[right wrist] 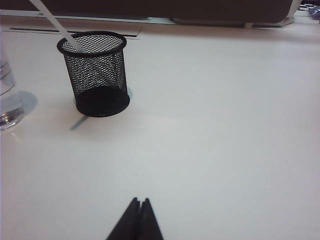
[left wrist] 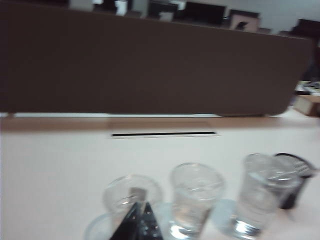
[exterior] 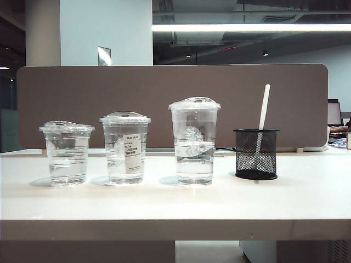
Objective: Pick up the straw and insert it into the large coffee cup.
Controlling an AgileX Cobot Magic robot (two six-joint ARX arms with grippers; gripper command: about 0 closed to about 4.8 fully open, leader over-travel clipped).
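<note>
I see the straw [right wrist: 55,22] leaning in the mesh holder [right wrist: 97,75], well apart from my clenched right pincer [right wrist: 139,202]. My left pincer [left wrist: 141,206], seemingly clenched though blurred, hovers over the shortest cup [left wrist: 131,192].

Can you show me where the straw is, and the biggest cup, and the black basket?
straw [exterior: 264,107], exterior view, upper shaft above the holder.
large coffee cup [exterior: 194,129], exterior view, clear wall under the lid.
black mesh holder [right wrist: 97,67], right wrist view, side wall.
</note>
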